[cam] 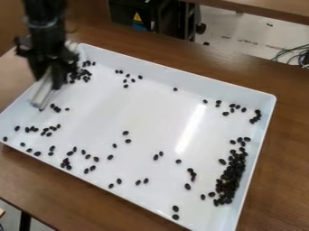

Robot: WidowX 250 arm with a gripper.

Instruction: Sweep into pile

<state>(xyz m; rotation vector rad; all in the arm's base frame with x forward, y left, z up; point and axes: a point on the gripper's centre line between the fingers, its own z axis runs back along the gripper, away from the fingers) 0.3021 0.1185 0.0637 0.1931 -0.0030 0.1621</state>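
Note:
My gripper (51, 76) hangs over the upper-left corner of a white tray, somewhat blurred, shut on a pale, flat sweeping tool (43, 94). The tool slants down, its lower end near the tray's left side. Dark beans lie in the tray: a dense pile (230, 180) stretches along the right wall, and a smaller cluster (81, 74) sits just right of the gripper, partly hidden behind it. Loose beans (66, 162) are scattered along the near left edge, with others across the middle and along the far side.
The tray's raised rim (181, 74) surrounds the beans on a brown wooden table (280, 167). Beyond the table's far edge stand a black case (136, 16) with a warning label and, at the right, some cables (291, 54).

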